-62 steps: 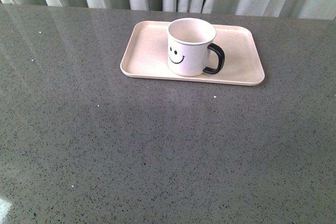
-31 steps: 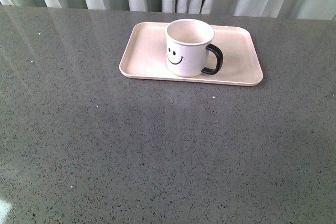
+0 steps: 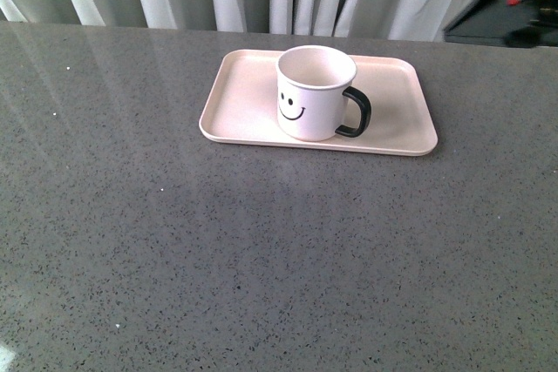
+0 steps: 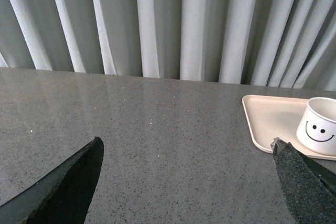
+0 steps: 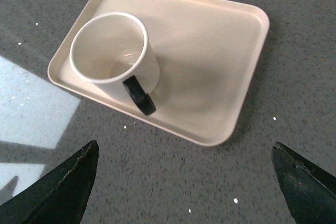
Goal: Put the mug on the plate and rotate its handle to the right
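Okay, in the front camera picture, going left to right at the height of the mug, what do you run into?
Gray table → left end of the plate → mug → handle → right end of the plate → gray table again.

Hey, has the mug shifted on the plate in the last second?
No. The mug keeps its spot on the plate, handle still right; only the camera view shifted.
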{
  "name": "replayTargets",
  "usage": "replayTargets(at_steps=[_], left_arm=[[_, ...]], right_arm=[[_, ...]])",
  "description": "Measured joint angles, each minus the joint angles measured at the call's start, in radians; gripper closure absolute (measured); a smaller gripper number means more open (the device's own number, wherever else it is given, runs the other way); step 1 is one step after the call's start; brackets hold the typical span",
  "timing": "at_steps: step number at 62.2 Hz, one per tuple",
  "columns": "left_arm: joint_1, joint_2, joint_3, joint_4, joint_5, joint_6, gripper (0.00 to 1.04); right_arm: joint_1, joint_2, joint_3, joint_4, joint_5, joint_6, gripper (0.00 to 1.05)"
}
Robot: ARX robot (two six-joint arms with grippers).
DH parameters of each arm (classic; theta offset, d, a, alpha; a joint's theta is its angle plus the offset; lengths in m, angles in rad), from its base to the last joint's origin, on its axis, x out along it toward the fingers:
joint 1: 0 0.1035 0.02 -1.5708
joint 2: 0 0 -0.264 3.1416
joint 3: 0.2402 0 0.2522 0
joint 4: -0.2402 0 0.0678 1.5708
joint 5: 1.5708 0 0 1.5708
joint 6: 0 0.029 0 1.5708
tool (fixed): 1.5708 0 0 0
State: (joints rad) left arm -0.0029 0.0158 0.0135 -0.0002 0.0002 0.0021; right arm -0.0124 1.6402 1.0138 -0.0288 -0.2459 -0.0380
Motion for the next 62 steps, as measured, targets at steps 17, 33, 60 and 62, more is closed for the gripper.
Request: replayTargets(at_steps=[17, 33, 60, 62], left_arm=[[0.0, 0.0, 0.0, 0.0, 0.0, 0.0, 0.09], [0.0, 0.0, 0.0, 0.0, 0.0, 0.0, 0.09], [0.0, 0.0, 0.0, 0.0, 0.0, 0.0, 0.09], [0.0, 0.0, 0.0, 0.0, 0.0, 0.0, 0.09]], right_arm=[[0.112, 0.359, 0.406, -0.166, 0.09, 0.099, 0.09], [0.15, 0.478, 0.55, -0.249, 0.132, 0.14, 0.09], [0.16, 0.572, 0.652, -0.307, 0.151, 0.185, 0.09], [0.162, 0.579, 0.663, -0.313, 0.153, 0.188, 0.09]])
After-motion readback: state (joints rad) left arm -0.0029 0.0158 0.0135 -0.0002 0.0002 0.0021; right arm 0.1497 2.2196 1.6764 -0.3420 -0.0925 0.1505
